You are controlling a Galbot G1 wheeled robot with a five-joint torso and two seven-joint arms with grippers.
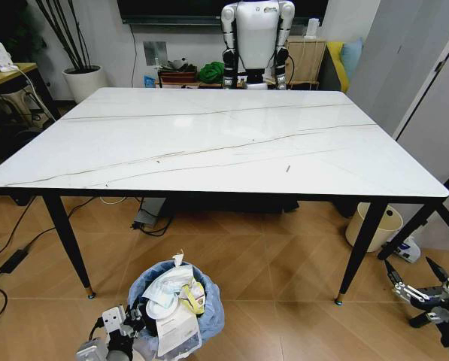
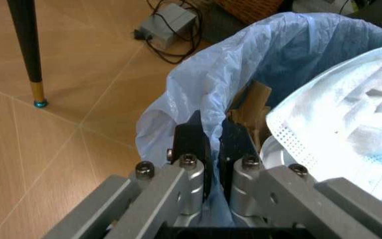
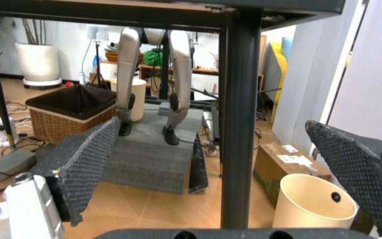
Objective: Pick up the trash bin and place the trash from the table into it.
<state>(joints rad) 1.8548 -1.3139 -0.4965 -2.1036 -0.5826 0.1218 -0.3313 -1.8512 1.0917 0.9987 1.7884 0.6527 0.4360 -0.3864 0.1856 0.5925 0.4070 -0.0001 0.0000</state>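
Bin held at rim by left hand; worktop bare.

The trash bin [image 1: 175, 304] is seen on the floor in front of the worktop [image 1: 209, 139], between its front legs, already filled with the trash [image 1: 171, 297]. The left hand [image 2: 211, 149] is closed narrowly on the bin's rim and blue liner. The right hand [image 1: 420, 289] is held wide apart, empty, low beside the worktop's right front leg. Risk judged: the pinch may rest mostly on thin liner, so a lift could let the bin slip or tilt, spilling the piled papers.
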